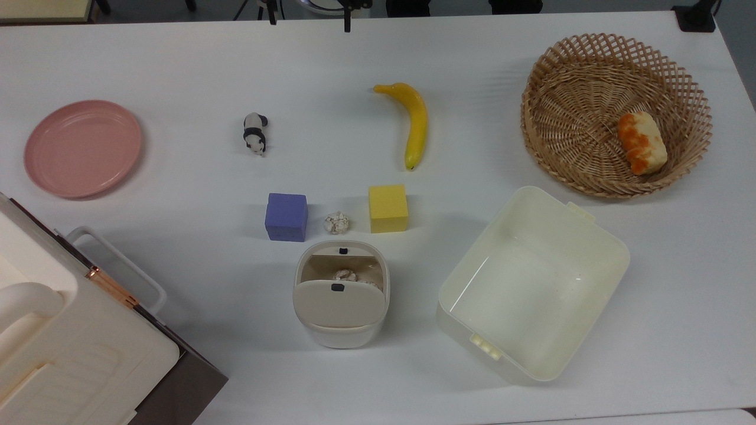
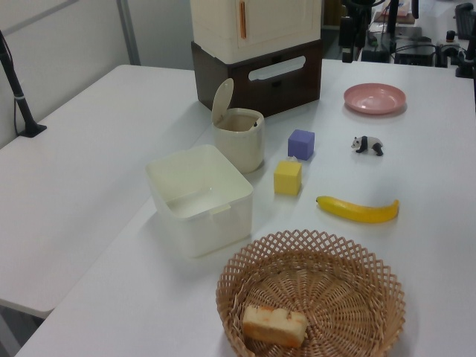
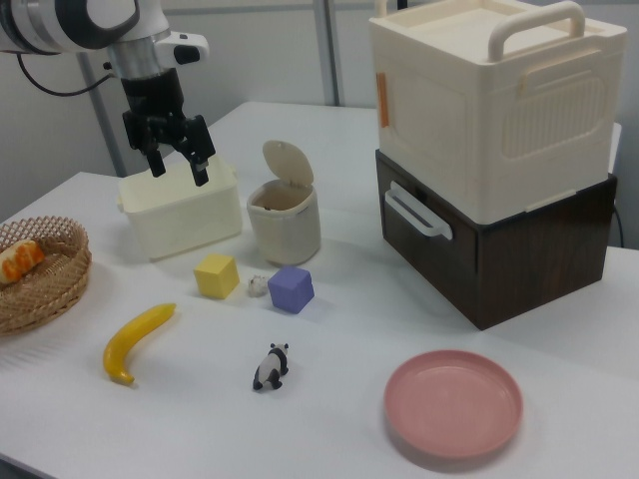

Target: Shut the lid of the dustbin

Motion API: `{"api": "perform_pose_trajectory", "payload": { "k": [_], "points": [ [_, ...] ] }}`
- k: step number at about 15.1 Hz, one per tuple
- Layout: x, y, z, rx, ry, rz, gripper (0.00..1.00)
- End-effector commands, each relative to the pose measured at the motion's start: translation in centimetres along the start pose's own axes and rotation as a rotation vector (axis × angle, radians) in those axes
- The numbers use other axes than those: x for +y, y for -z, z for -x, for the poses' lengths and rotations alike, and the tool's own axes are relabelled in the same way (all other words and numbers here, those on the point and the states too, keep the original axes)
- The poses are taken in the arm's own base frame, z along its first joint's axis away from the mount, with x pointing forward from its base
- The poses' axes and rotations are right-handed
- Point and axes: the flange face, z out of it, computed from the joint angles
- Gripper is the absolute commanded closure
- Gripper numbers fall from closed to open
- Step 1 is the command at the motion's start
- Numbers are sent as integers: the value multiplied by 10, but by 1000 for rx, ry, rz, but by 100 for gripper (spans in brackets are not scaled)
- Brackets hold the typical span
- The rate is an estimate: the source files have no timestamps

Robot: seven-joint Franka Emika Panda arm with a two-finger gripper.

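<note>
The small off-white dustbin (image 1: 341, 333) (image 2: 239, 141) (image 3: 285, 228) stands near the table's front in the top view. Its beige lid (image 1: 339, 304) (image 2: 222, 100) (image 3: 288, 163) is hinged up and stands nearly upright, leaving the mouth uncovered. A crumpled paper wad (image 1: 344, 274) lies inside. In the right view my gripper (image 3: 180, 172) hangs open in the air near the table's edge, to the left of the bin and apart from the lid, with nothing between its fingers.
Close to the bin are a purple cube (image 1: 286, 216), a paper ball (image 1: 336, 222) and a yellow cube (image 1: 388, 208). Farther off lie a banana (image 1: 415, 124), a toy panda (image 1: 254, 134), a pink plate (image 1: 82, 147) and a wicker basket (image 1: 561, 147) holding bread. A cream plastic box (image 3: 494, 110) sits on a brown box.
</note>
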Motion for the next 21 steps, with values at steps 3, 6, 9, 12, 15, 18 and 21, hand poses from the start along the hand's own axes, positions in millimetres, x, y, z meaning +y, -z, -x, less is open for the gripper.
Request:
{"api": "perform_pose_trajectory", "payload": {
  "k": [3, 6, 9, 12, 15, 18, 21],
  "points": [
    [-5, 5, -2, 13, 12, -16, 0],
    [-5, 5, -2, 13, 12, -16, 0],
    [0, 5, -2, 10, 4, -16, 0],
    [0, 6, -2, 13, 2, -16, 0],
    [0, 5, -3, 13, 5, -16, 0],
    [-2, 4, -3, 12, 24, -16, 0],
    [-1, 4, -3, 13, 22, -16, 0]
  ]
}}
